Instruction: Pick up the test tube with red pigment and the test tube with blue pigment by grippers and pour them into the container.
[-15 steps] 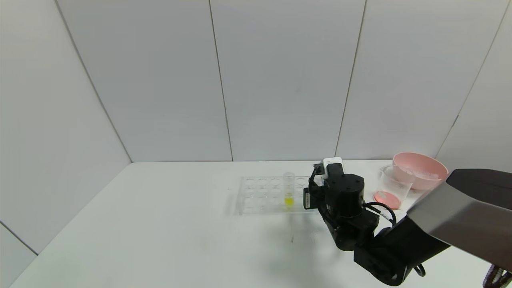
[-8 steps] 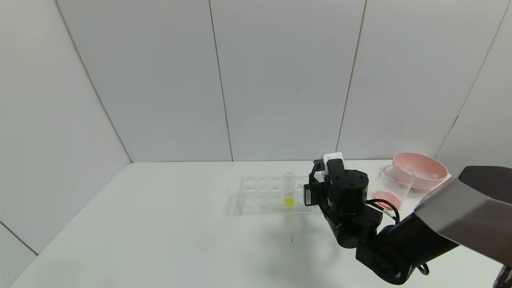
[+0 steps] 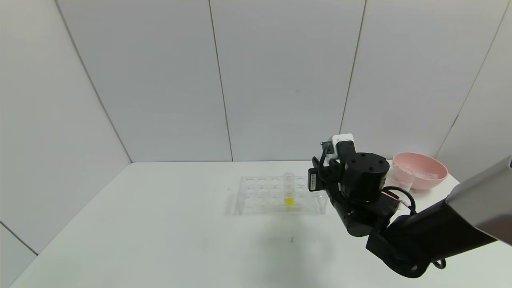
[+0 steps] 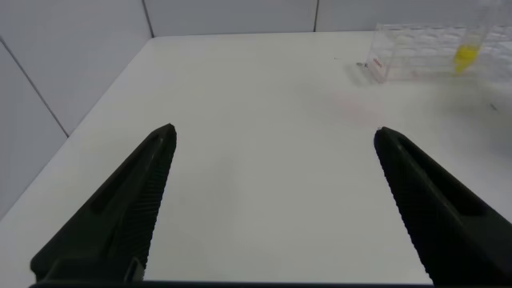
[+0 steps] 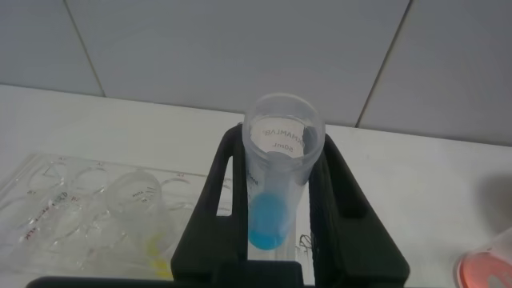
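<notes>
A: Where was the blue tube (image 5: 276, 188)?

B: Clamped upright between the fingers of the right gripper (image 5: 282, 204), open mouth up, blue liquid sitting in its bottom. It was lifted above the table (image 3: 160, 224), between the rack (image 3: 280, 196) and the table's far right corner.

A: And the beaker?

B: Only a sliver showed at the edge of the right wrist view: a clear wall with red liquid (image 5: 486, 268) at the bottom. From the head camera the arm hid only part of it; it stood near the pink bowl (image 3: 419, 170) by the far right corner.

A: The other arm?

B: The left gripper (image 4: 272, 200) hung idle with its fingers spread wide and nothing between them, over bare table nearer the left edge.

A: How should the pour go?

B: I'd judge: carry the tube level until its mouth is over the beaker's rim, then tilt slowly, keeping the squeeze firm so the smooth tube doesn't slip. The yellow tube (image 3: 288, 190) stays in the rack.
</notes>
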